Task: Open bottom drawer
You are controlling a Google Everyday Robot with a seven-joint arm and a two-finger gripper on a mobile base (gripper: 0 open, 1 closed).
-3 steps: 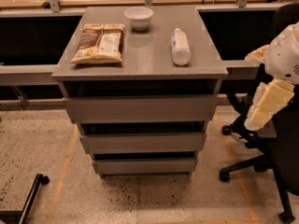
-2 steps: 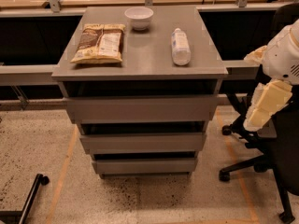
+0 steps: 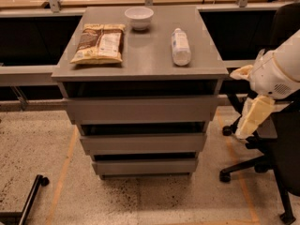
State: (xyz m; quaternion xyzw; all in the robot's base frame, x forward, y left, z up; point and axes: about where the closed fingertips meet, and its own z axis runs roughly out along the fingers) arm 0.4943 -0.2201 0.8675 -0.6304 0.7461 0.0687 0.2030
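1. Task object: the bottom drawer (image 3: 145, 166), a flat matte grey handleless front panel, is the lowest of three on the grey cabinet and sits just above the speckled floor (image 3: 56, 172). It appears shut, with a dark gap along its top edge.
2. Above it are the wider grey middle drawer front (image 3: 143, 143) and the tallest grey top drawer front (image 3: 140, 109). Neither is the target.
3. The cream-coloured pincer (image 3: 248, 123) hangs at the right of the view from the white robot arm (image 3: 276, 71). It is beside the cabinet's right front corner, at about the height of the top and middle drawers, and well apart from every drawer front. It holds nothing; it is fully open.
4. Governing relation: the bottom drawer lies below and to the left of the pincer. The panel's long axis runs horizontally, left to right across the view.
5. Judgement: the approach has begun. The single arm would need to descend and move left to reach the top-edge gap.
6. The cabinet's flat grey surface (image 3: 150, 50) carries a white bowl (image 3: 139, 17), a brown and yellow snack bag (image 3: 100, 42) and a clear plastic bottle (image 3: 180, 46) lying on its side.
7. Hazard: a black office chair (image 3: 281, 144) stands just behind the pincer.
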